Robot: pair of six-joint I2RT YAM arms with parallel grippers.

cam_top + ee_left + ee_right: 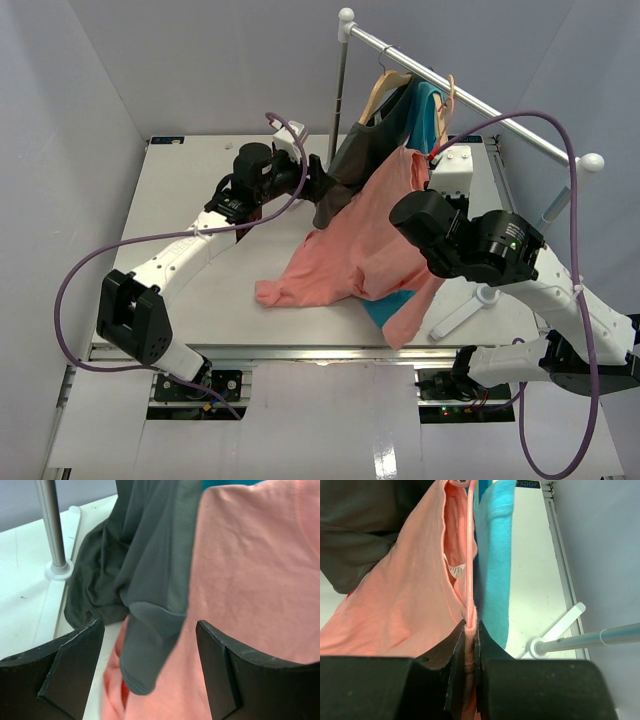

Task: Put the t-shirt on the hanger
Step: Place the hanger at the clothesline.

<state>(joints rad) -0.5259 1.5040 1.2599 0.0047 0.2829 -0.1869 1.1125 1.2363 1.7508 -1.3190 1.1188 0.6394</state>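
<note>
Inspecting remotely, I find right claw (471, 630) clamped on salmon-pink cloth t-shirt (405, 610), thin pale-pink rod hanger (470, 555) just ahead; left claw (149, 625) gaping wide, dark grey shirt (150, 555) before it.

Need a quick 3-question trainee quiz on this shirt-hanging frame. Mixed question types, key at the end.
1. True or false: the left tool is shut.
2. The right tool pinches: A) the rail, B) the pink t-shirt, C) a wooden hanger.
3. In the right wrist view, what colour is the shirt just right of the thin pink hanger?
Key: 1 false; 2 B; 3 teal.
</note>
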